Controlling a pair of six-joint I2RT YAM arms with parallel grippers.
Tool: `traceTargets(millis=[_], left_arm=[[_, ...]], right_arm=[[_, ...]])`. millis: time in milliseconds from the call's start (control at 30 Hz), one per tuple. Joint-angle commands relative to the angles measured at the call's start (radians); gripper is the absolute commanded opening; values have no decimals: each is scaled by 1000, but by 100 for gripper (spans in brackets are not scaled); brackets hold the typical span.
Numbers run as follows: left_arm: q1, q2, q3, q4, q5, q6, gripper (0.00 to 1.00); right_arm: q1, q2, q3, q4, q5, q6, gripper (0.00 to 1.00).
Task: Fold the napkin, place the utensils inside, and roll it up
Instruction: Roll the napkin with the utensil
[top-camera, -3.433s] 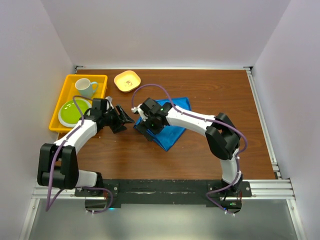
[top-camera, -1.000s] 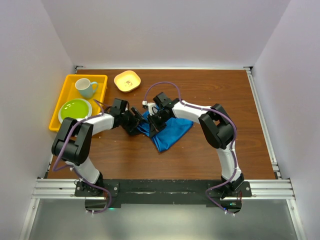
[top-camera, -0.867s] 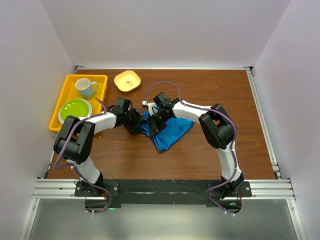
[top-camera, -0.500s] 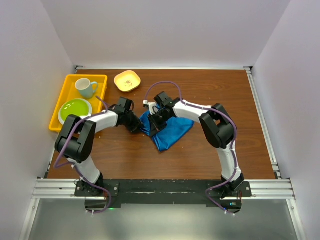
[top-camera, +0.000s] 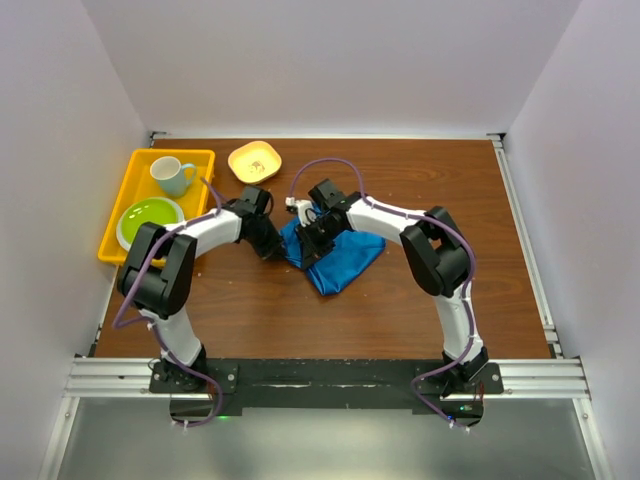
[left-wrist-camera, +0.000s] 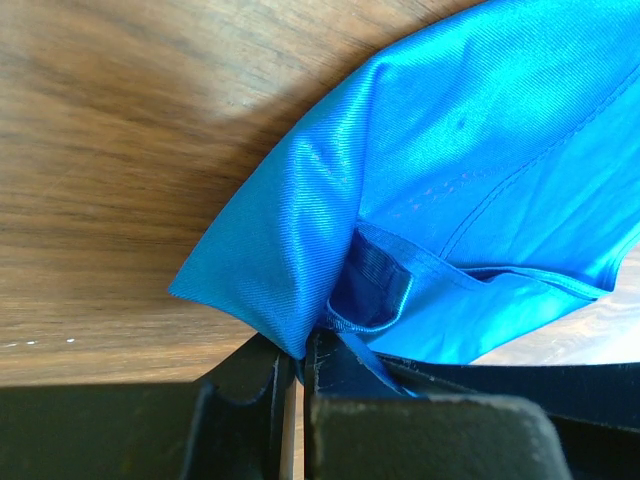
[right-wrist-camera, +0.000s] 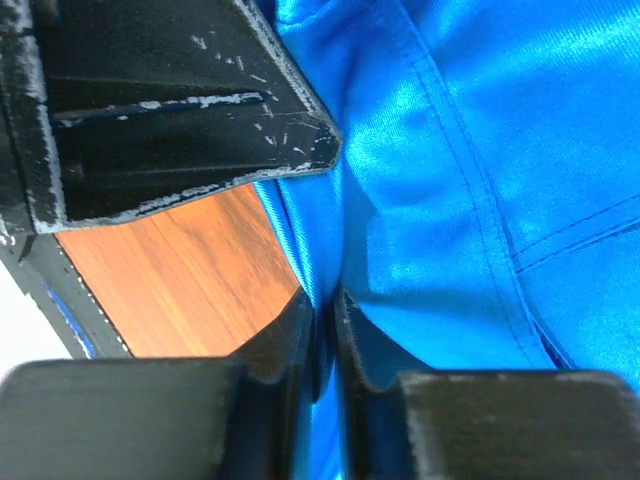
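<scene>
Two containers sit left of the napkin (top-camera: 345, 262). A yellow plastic tray (top-camera: 190, 153), well to the napkin's left, holds a pale teal mug (top-camera: 172, 175) and a round green plate (top-camera: 150, 218), the mug farther back. A small orange-yellow bowl (top-camera: 254, 161), squarish with rounded corners, stands beyond the napkin's left corner. There is a small dark mark inside it that I cannot make out.

The napkin is glossy royal-blue cloth with a fine twill weave and stitched hems. It lies bunched into a rough wedge near the middle of the brown wood-grain worktop (top-camera: 430, 180).

The left tool (left-wrist-camera: 296, 362) is closed on the napkin's left corner, the cloth pinched between its black jaws. The right tool (right-wrist-camera: 322, 322), at the napkin's near left edge, has scuffed black jaws set narrow, with a fold of cloth gripped between them.
</scene>
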Motion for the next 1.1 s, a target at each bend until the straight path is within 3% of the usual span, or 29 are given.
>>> traceTargets(millis=[0,133,167,333,567,767,833,933,1067], left_arm=[[-3,51,43,-114,-46,61,0],[-10,85,96,-151,-13,85,0],[-14,93,107,-162,-11,91,0],[-32,117,150,-203,-8,101,0],[-35,122,155,-220,7,90,0],[-35,116,156,-229,24,70,0],[-35,113,158,-226,30,64,0],[-35,110,164,-236,27,61,0],[-35,96,152,-226,43,47,0]], right_arm=[[34,-38,50,-78,73,-63,24],[67,-89,49,-94,175,-116,48],[77,-101,32,-88,205,-124,60],[174,-166,-20,-31,383,-179,77],[261,-186,-124,105,615,-155,75],[295,-187,-197,210,659,-141,69],[298,-186,-209,231,669,-127,66],[298,-176,-226,240,672,-110,52],[300,-169,-269,259,682,-81,48]])
